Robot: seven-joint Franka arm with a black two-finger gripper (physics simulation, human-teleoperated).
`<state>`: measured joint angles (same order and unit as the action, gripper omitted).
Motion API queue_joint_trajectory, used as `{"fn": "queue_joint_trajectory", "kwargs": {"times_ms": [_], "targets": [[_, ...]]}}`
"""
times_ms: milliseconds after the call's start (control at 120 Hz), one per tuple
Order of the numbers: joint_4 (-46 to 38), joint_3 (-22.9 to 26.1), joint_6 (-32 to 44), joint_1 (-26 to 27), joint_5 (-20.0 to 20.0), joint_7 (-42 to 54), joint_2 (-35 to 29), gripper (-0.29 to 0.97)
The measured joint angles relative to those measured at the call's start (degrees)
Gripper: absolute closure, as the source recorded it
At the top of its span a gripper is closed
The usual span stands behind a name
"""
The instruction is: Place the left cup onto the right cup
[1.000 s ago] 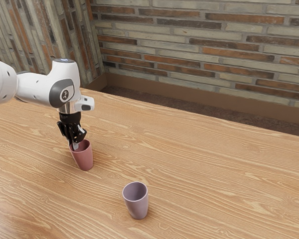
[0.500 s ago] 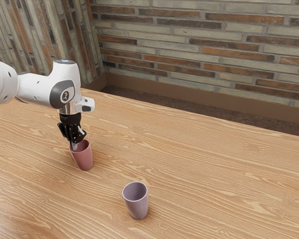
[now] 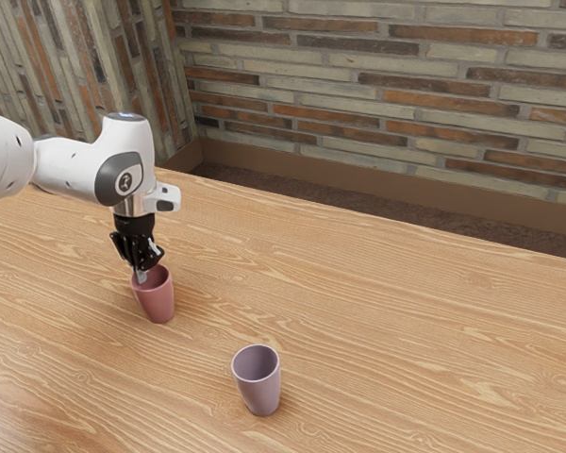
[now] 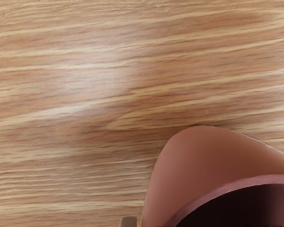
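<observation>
We are at the grasp step. The gripper (image 3: 141, 275) hangs straight down over the pink cup (image 3: 157, 300), the left one of the pair, and its tips sit at the cup's rim on the side toward the exterior view's left. The fingers are drawn close together astride the cup's wall, one inside the mouth and one outside, so we judge that they pinch the rim. In the wrist view the same cup (image 4: 203, 165) lies right under our hand, its outer wall and dark mouth plain against the wood grain.

The pink cup stands upright on the table (image 3: 406, 311), toward the edge at the exterior view's left, and its base looks to be resting on the wood, not yet lifted. The purple cup (image 3: 258, 381) stands upright and open-mouthed nearer the table's near edge, well apart from the pink one.

Next we need a straight lift high enough for the pink cup's base to pass above the purple rim, then a carry toward the near edge and a level descent. Held by one wall only, the cup may tilt.
</observation>
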<state>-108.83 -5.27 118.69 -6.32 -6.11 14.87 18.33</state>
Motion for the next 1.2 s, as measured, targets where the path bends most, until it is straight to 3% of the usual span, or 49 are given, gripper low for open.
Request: {"fn": "queue_joint_trajectory", "kwargs": {"times_ms": [1200], "targets": [[-0.9,0.3,-1.8,5.3,-0.3,-0.1,-10.4,0.79]]}}
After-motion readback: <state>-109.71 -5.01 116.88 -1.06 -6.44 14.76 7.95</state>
